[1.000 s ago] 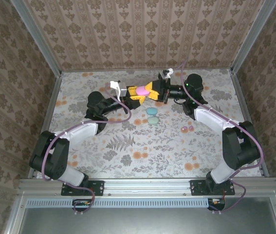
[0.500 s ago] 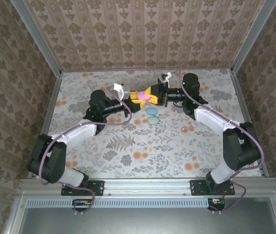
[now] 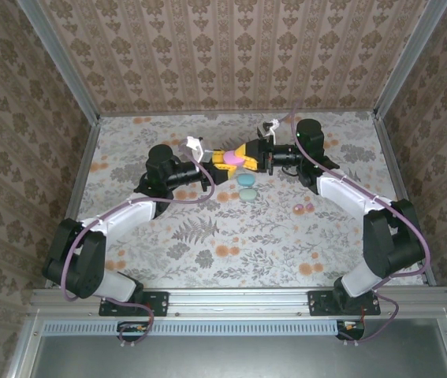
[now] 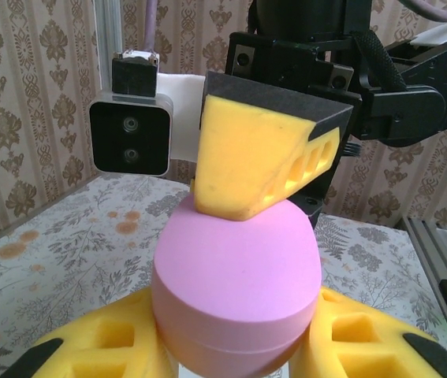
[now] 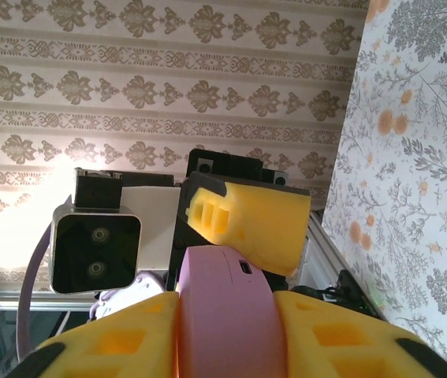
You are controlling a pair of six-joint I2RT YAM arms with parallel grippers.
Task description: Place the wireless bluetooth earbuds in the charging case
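Floral-printed cloth is covering the table (image 3: 207, 236), matte and flat, inside wallpapered walls.

The two arms are meeting over its far middle. Since a second ago both arms have moved their grippers down and a little towards the front, so the meeting point is sitting slightly nearer than before.

The left gripper (image 3: 227, 161) is clenching the pink case (image 3: 233, 157) between its blocky yellow foam fingers, which are pierced by square cut-outs and backed in black. The right gripper (image 3: 242, 154) is pinching the same case from the opposite side. In the left wrist view one of its fingers (image 4: 255, 161) is pressing down on the case's rounded top, and in the right wrist view the case is sitting tight between both its pads.

The pink case is smooth, egg-shaped and closed, with a thin seam running round it. It is being held off the cloth and is still showing a broad face from above, as it was earlier.

A cyan case (image 3: 247, 180) and a pale green case are lying just in front of the grippers, rounded and glossy, unmoved.

The wireless bluetooth earbuds (image 3: 298, 209), two tiny glossy pink beads, are resting side by side on the cloth beside the right forearm, well apart from all the cases and unmoved.
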